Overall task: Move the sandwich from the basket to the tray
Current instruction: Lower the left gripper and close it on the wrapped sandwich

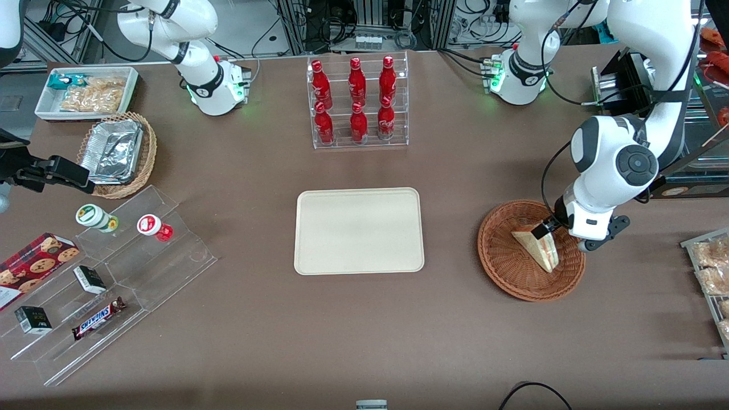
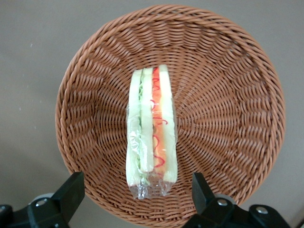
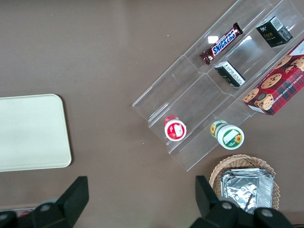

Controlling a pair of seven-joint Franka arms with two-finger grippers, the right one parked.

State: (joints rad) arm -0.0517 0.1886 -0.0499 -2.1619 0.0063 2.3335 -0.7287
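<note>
The sandwich (image 1: 537,249) is a plastic-wrapped white-bread wedge with red and green filling. It lies in the round reddish-brown wicker basket (image 1: 501,267). My left gripper (image 1: 548,228) hangs just above the basket, over the end of the sandwich farther from the front camera. In the left wrist view the sandwich (image 2: 151,133) lies in the basket (image 2: 228,95), and the gripper (image 2: 137,192) is open, its black fingers (image 2: 71,192) wide apart on either side of the wrapper's end, not touching it. The cream tray (image 1: 359,230) lies empty at the table's middle.
A clear rack of red bottles (image 1: 357,102) stands farther from the camera than the tray. A wire rack of bagged pastries (image 1: 712,273) lies at the working arm's end. Clear snack shelves (image 1: 108,279), a foil-container basket (image 1: 117,151) and a white bin (image 1: 85,91) lie toward the parked arm's end.
</note>
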